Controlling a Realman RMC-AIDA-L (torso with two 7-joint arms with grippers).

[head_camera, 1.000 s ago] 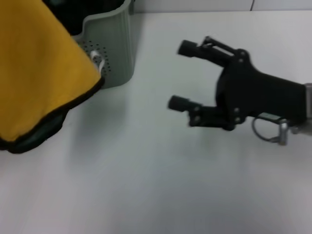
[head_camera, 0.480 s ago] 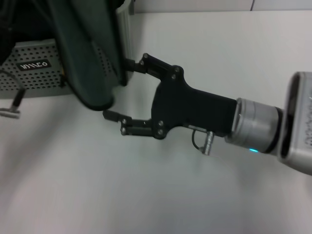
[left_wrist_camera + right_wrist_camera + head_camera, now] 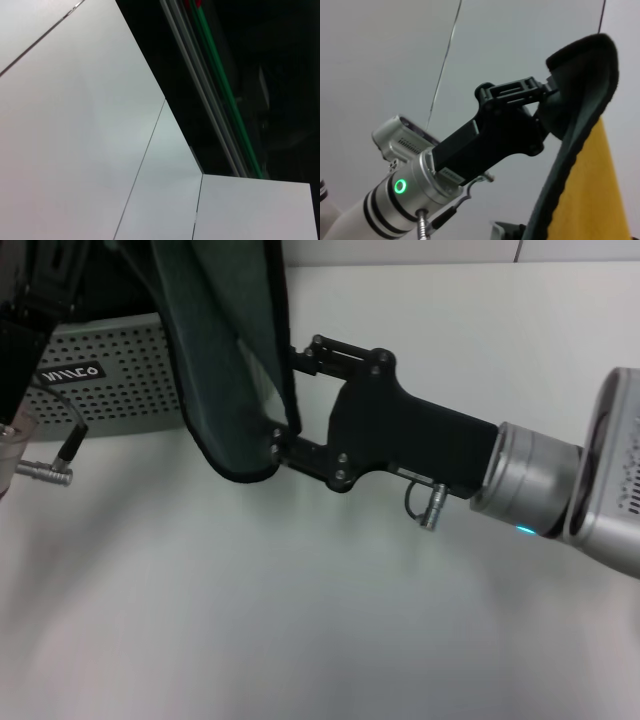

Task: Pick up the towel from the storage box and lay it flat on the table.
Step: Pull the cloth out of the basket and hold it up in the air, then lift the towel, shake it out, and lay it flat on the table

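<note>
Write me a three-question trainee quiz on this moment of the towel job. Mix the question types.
1. True or false: the towel lies flat on the table.
2. Which face of the towel does the head view show? A) bright yellow B) dark green-grey C) white
3. Fill in: the right gripper has its jaws ___ on either side of the towel's hanging edge.

Key:
1. False. It hangs above the table, clamped by the left gripper.
2. B
3. open

Dark green towel (image 3: 215,370), black-edged; sage perforated storage box (image 3: 125,380).
</note>
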